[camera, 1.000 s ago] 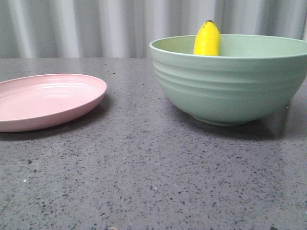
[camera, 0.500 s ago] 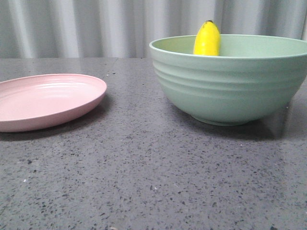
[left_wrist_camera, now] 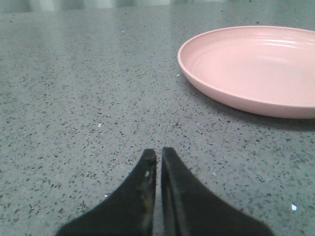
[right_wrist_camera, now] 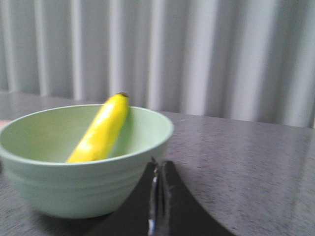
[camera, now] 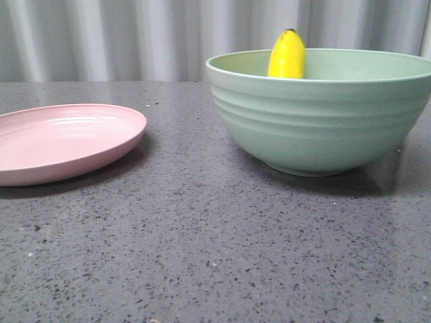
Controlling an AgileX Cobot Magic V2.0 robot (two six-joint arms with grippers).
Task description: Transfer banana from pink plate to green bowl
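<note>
The yellow banana point(camera: 287, 55) leans inside the green bowl point(camera: 323, 121) at the right of the table, its dark tip poking above the rim; the right wrist view shows the banana point(right_wrist_camera: 101, 130) resting against the inner wall of the bowl point(right_wrist_camera: 74, 187). The pink plate point(camera: 60, 141) lies at the left with nothing on it, and the left wrist view shows the plate point(left_wrist_camera: 256, 69) bare too. My left gripper point(left_wrist_camera: 158, 153) is shut and holds nothing, low over the table short of the plate. My right gripper point(right_wrist_camera: 160, 164) is shut and holds nothing, just outside the bowl's wall.
A dark speckled stone tabletop point(camera: 202, 242) carries both dishes. A pale pleated curtain point(camera: 135, 40) closes off the back edge. A strip of bare table lies between plate and bowl.
The front view has shifted slightly, so bowl and plate sit a few pixels further left. The banana stays in the bowl.
</note>
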